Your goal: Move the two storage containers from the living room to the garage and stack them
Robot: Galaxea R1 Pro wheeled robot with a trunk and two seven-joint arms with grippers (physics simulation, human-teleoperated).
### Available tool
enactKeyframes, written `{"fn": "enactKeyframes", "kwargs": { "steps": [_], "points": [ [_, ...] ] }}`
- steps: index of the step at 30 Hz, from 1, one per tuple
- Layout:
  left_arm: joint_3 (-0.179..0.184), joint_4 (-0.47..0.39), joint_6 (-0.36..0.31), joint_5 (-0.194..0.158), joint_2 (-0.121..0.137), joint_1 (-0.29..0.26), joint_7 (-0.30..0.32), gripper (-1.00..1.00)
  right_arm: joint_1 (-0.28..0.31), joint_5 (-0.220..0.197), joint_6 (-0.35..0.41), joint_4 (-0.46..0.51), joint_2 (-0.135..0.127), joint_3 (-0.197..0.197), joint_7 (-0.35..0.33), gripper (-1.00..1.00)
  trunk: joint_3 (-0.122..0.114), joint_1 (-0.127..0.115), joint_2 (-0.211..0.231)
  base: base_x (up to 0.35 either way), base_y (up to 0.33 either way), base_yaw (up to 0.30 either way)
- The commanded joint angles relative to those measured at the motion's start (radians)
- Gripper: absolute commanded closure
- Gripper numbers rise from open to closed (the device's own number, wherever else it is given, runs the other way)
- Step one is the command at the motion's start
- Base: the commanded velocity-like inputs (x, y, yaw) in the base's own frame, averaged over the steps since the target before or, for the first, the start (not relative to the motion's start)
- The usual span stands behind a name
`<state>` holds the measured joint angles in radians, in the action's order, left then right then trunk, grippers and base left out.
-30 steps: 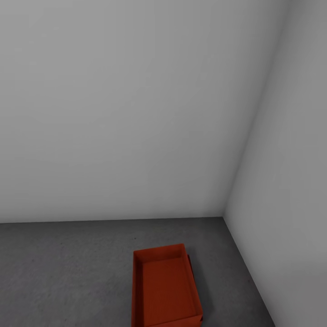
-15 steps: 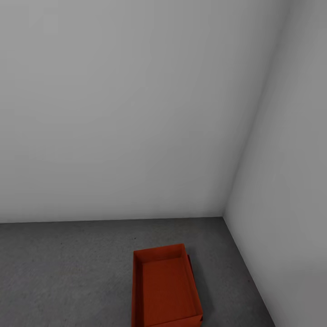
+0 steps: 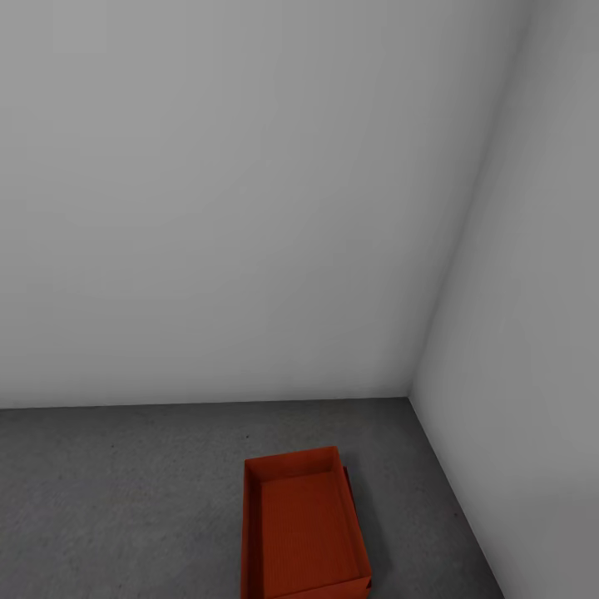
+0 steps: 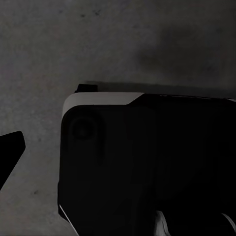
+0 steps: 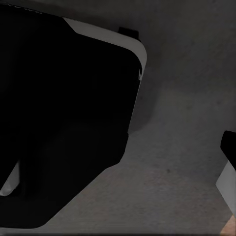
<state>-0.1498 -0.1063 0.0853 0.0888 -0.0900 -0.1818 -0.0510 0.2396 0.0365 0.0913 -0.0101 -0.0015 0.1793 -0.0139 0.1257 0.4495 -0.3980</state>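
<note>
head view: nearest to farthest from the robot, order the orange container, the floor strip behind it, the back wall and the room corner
1. storage container, low and right of centre, sitting on the concrete.
2. floor strip, just beyond the container.
3. back wall and corner, which is at the right: too close to call.

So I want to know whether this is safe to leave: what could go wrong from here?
1. A darker strip shows along the right side of the storage container on the floor. If that is the other bin underneath, the stack is offset and a nudge could shift it.
2. The container's near end runs out of the head view, towards the robot. Driving forward could knock it.
</note>
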Motion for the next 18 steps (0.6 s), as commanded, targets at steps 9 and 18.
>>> {"fn": "enactKeyframes", "kwargs": {
  "steps": [9, 18],
  "points": [
    [-0.008, 0.001, 0.003, 0.008, -0.001, -0.001, -0.004, -1.00, 0.001, 0.005, 0.002, -0.010, -0.001, 0.004, -0.001, -1.00, 0.002, 0.001, -0.002, 0.000, 0.000, 0.000],
    [-0.010, 0.002, 0.001, 0.008, 0.001, 0.000, -0.009, -1.00, 0.001, 0.000, 0.002, -0.011, -0.004, 0.003, -0.001, -1.00, 0.002, 0.001, -0.002, 0.000, 0.000, 0.000]
  ]
}}
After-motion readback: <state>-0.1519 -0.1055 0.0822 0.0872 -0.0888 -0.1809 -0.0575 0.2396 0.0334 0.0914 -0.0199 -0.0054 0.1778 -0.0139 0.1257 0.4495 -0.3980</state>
